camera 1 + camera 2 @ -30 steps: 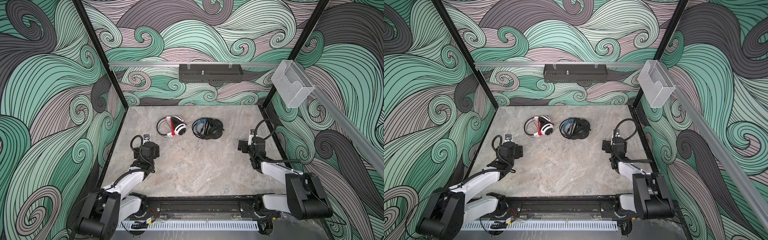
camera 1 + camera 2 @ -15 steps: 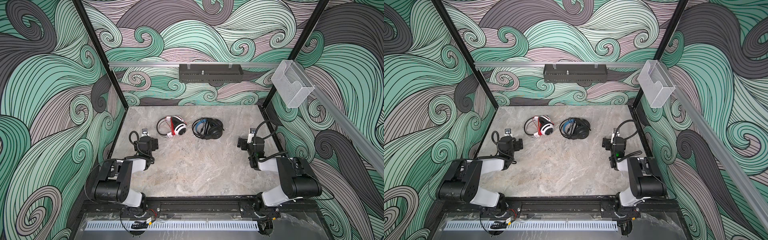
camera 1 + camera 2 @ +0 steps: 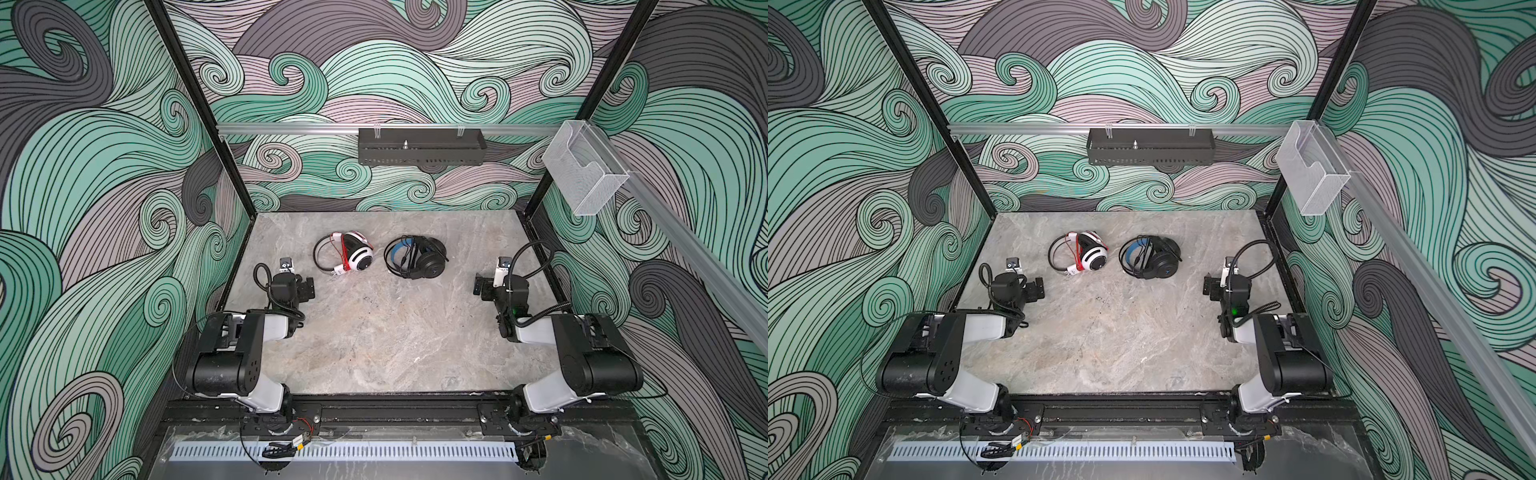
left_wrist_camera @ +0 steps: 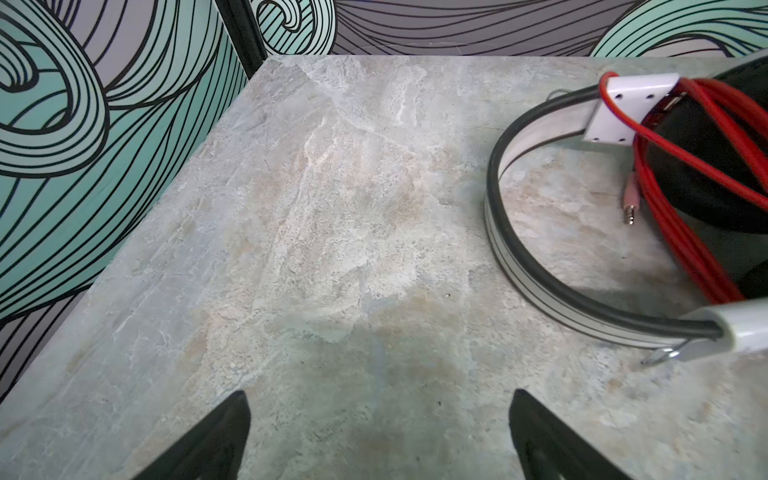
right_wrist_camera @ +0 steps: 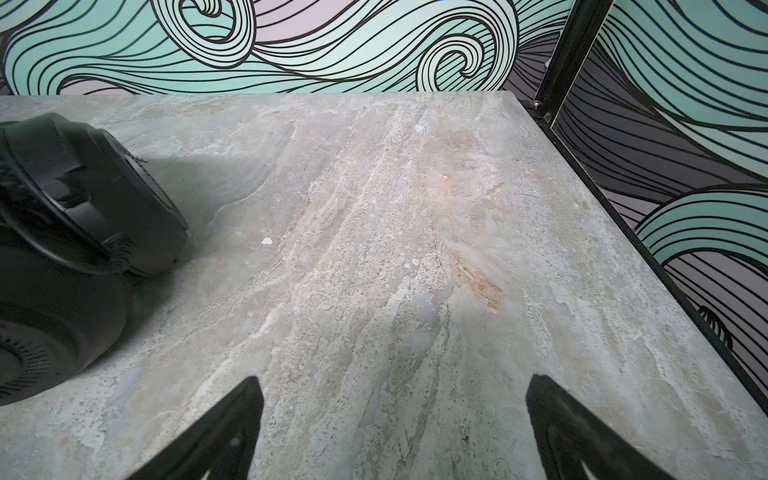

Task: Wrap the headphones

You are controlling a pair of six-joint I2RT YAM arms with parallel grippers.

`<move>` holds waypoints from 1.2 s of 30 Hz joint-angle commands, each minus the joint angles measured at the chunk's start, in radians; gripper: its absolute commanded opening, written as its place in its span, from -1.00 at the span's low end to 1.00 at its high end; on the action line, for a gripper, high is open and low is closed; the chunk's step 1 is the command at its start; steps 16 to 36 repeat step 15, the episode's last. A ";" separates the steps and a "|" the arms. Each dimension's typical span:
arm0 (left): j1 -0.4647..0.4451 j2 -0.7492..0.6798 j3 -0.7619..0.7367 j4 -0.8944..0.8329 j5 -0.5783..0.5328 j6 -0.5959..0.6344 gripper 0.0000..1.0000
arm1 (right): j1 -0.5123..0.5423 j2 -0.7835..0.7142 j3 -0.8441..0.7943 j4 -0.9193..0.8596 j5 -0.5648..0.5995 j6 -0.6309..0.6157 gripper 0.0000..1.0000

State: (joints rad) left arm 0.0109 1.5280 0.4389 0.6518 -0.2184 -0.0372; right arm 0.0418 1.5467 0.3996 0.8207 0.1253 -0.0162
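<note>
black left tool (image 4: 380,395) and right tool (image 5: 395,379) gape wide, released, over marble table (image 4: 332,208)

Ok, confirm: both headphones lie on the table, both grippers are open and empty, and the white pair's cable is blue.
The cable of the white pair is red, not blue; the left wrist view shows it. The rest holds: both pairs on the table, left gripper and right gripper open and empty.
</note>
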 commanded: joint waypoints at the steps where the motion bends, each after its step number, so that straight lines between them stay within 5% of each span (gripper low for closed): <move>1: 0.008 -0.002 0.027 0.021 0.019 -0.012 0.97 | -0.004 -0.003 0.015 0.011 -0.025 -0.002 0.98; 36: 0.008 -0.002 0.027 0.021 0.017 -0.012 0.97 | -0.005 -0.009 0.004 0.027 -0.030 -0.007 0.98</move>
